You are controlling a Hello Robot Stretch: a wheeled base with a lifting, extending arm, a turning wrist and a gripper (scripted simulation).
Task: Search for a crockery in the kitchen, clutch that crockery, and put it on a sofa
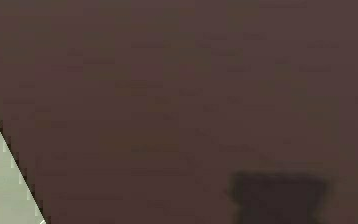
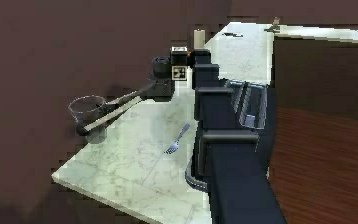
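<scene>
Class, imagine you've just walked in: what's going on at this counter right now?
The robot's arm reaches out over a pale marble countertop. Its gripper is at a clear cup standing near the counter's edge; whether it holds the cup cannot be told. A fork lies on the countertop nearby. Straight ahead of the robot is a dark brown surface.

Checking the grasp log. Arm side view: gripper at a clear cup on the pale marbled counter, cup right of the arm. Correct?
One thing is wrong. The arm side view shows the cup left of the arm, near the counter's left corner, not right of it. The rest stands: the gripper is at the clear cup on the pale marbled counter.
</scene>
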